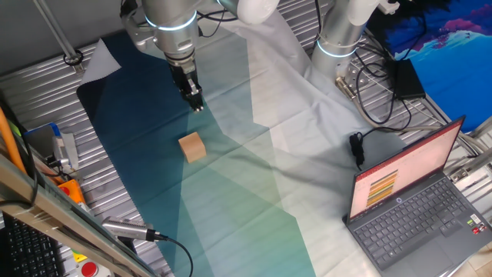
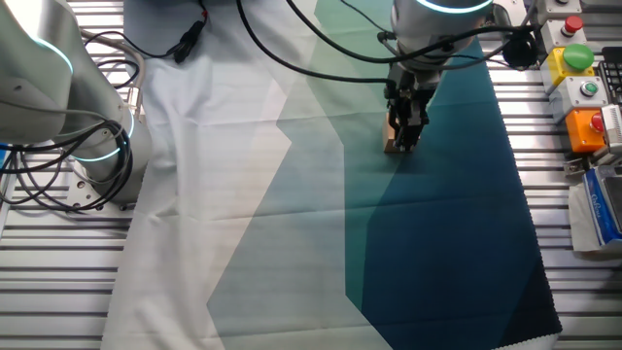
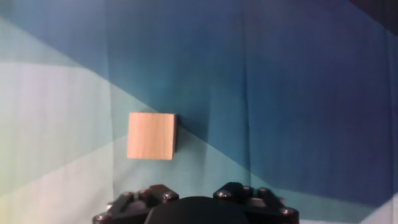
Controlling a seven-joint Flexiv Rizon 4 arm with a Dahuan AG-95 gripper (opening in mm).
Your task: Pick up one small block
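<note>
**Gripper hangs over the block, grasp not yet made**

From one fixed view, the block [image 1: 193, 147] sits alone on the blue-green cloth [image 1: 231, 208], flat on one face. The gripper [image 1: 195, 102] hangs above and beyond it, clear of it, holding nothing. Its fingers look close together from here, but I cannot tell for sure whether they are parted or closed. A laptop [image 1: 415, 211] stands open well off to the side.

From the other fixed view, the gripper [image 2: 403, 136] points straight down and covers most of the block [image 2: 391, 146]; only a tan sliver shows beside the fingers. This angle does not settle the finger gap either.

The hand view looks down on the cloth [image 3: 298, 93]. The block [image 3: 151, 136] lies left of centre, its edges nearly square to the picture, and the two dark gripper fingers show, parted, at the bottom edge.

To do this well, I'd say the hand should first shift sideways until the block sits centred between the fingers, open wider than the block, line the pads with two opposite flat faces, then drop straight down. Closing off-centre would likely push or twist the block on the slick cloth.
</note>
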